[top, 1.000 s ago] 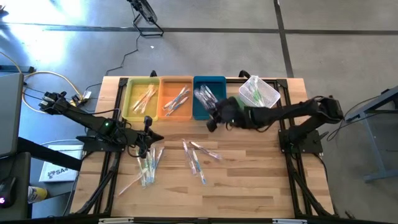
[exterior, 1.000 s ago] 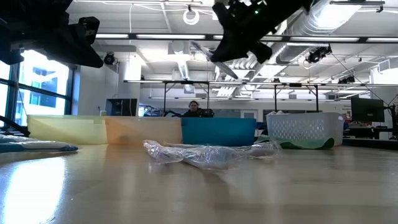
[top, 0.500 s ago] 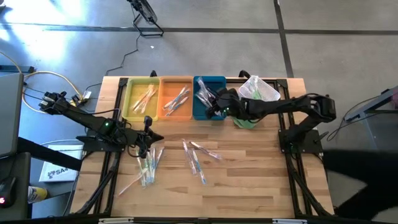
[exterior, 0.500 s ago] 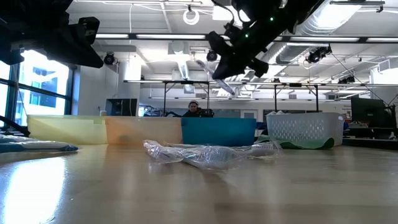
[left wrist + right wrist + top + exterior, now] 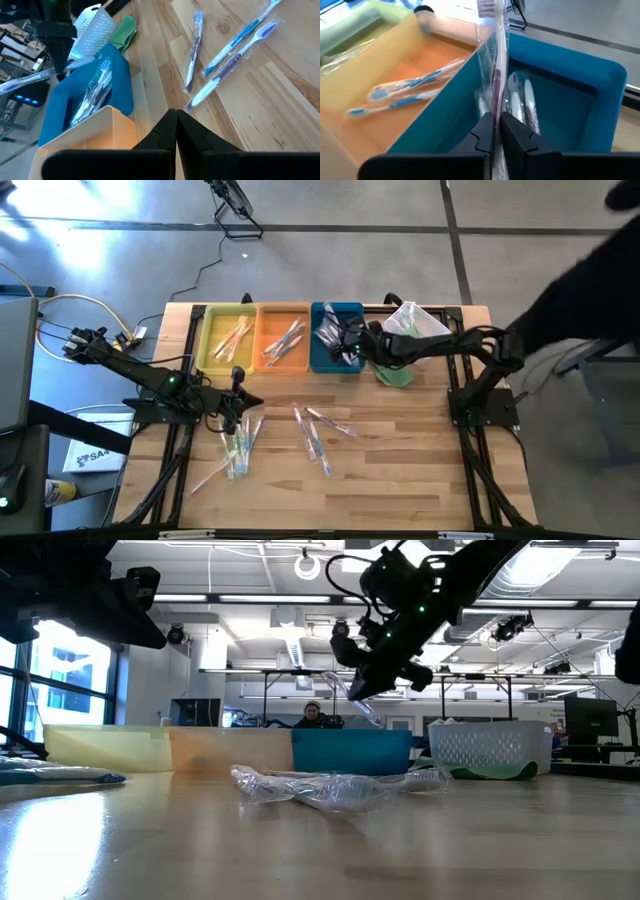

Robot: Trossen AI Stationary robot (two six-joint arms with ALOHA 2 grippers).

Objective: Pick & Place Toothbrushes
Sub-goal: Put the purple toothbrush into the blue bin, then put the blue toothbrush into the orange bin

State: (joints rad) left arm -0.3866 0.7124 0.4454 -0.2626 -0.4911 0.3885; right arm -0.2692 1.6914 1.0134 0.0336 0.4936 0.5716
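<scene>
Jaws of the right gripper point(image 5: 496, 131) are pinched nearly together on a wrapped toothbrush point(image 5: 495, 60), which sticks straight out ahead of the fingertips in its clear sleeve, pink-handled as far as the right wrist view shows. Only the middle is clamped; the rest runs free beyond the jaws and hangs over the blue tray point(image 5: 580, 100), directly ahead of and below the fingertips, where several wrapped brushes already lie.

The likeliest trouble comes from that grip. The jaws may hold more wrapper than handle, so the brush could slide in the slippery film and drop early or crooked. If it lets go with a free end too far forward, the brush could bridge the tray's wall or tip toward the orange tray point(image 5: 420, 75) just beside it. Loose film could also cling to a finger on release and drag the brush back out.

Further from these jaws, more toothbrushes point(image 5: 320, 435) lie scattered on the wooden table point(image 5: 400, 470), still to be sorted. The left gripper point(image 5: 176, 131) waits with its jaws closed and empty, over the table near another small pile of brushes.
</scene>
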